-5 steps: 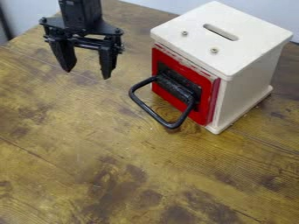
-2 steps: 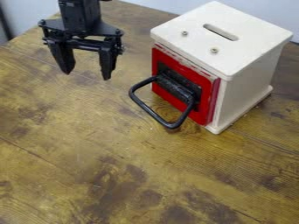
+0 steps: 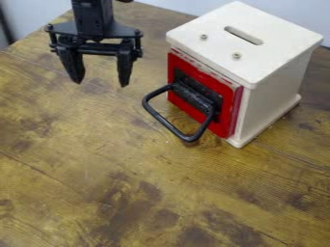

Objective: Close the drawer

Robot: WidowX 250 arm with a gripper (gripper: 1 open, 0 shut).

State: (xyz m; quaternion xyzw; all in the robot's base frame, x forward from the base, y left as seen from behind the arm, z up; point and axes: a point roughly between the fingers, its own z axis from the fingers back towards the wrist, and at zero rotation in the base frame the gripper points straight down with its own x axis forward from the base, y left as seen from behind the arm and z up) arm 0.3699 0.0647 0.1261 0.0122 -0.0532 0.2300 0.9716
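My gripper (image 3: 96,66) now sits slightly further right than in earlier pictures, small drift toward drawer (image 3: 202,95). My right finger (image 3: 125,69) tip now a touch lower in frame, closer to black loop handle (image 3: 173,116), yet apart from it. My left finger (image 3: 72,66) shifts right by like amount. Finger spread looks marginally wider than one second ago. My wrist column above fingers also stands further right.
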